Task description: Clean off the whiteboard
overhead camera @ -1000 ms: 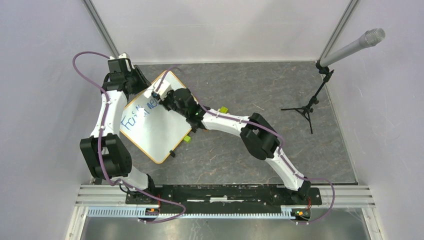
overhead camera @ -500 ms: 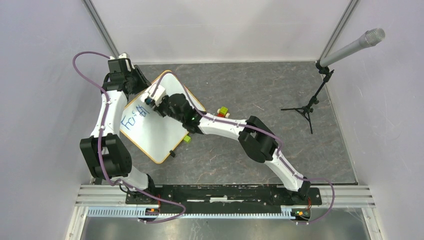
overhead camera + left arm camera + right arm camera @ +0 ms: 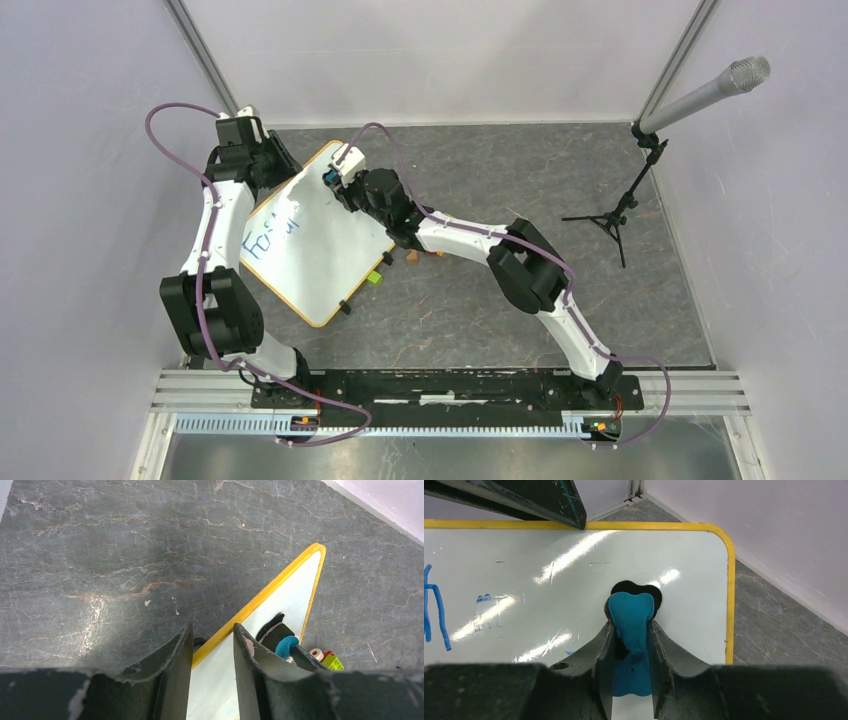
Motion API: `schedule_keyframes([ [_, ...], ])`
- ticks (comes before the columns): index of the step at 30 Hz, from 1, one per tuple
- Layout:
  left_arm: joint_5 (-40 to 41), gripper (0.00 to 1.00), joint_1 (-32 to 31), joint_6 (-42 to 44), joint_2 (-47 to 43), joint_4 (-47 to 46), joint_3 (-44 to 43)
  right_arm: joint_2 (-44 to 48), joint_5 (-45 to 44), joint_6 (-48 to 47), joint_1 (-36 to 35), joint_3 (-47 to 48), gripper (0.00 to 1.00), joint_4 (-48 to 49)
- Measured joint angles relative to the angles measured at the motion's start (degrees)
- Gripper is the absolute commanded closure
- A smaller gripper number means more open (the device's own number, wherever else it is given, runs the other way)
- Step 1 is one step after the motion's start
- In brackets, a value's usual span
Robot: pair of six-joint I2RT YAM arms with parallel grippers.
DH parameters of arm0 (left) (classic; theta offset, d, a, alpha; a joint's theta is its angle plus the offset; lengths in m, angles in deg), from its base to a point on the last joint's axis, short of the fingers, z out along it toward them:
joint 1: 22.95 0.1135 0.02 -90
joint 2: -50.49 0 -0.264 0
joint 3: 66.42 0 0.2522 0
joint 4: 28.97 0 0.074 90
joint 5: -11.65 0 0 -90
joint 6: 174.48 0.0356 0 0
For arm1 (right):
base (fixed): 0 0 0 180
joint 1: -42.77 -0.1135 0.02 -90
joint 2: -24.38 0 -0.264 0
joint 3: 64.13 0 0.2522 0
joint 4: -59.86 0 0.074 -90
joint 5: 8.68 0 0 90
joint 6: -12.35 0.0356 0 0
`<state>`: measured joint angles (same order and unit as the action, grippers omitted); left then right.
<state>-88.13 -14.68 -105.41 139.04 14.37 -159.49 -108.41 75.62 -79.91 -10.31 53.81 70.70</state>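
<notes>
Right wrist: yellow-rimmed whiteboard point(image 3: 574, 580) mostly white (some blue writing); right gripper point(image 3: 631, 626) pinches blue eraser point(image 3: 630, 610), left gripper straddles rim

**Whiteboard is tilted up cornerwise at the left, partly written on**

The whiteboard point(image 3: 312, 262) is a white rectangle with rounded corners and a yellow-orange rim, one corner pointing far. Blue handwriting point(image 3: 262, 243) marks its left part, and the far and right parts are clean and glossy. Small black clips point(image 3: 345, 307) sit on the near-right edge. The left gripper point(image 3: 212, 630) straddles the far-left rim. The right gripper point(image 3: 630, 626) presses a blue eraser point(image 3: 631, 609) onto the far part.
</notes>
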Motion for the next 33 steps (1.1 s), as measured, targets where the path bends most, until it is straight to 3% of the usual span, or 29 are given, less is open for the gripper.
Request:
schedule_keyframes([
  [8,0.1,0.59,0.0,0.0,0.0,0.1,0.0,0.0,-3.0,-2.7,-3.3,0.0,0.68,0.0],
  [19,-0.3,0.59,0.0,0.0,0.0,0.0,0.0,0.0,-0.5,-4.7,-10.6,-0.1,0.68,-0.5],
  [33,-0.5,0.6,0.0,0.0,0.0,-0.3,0.0,1.6,0.0,3.2,1.7,-3.9,0.69,1.6],
])
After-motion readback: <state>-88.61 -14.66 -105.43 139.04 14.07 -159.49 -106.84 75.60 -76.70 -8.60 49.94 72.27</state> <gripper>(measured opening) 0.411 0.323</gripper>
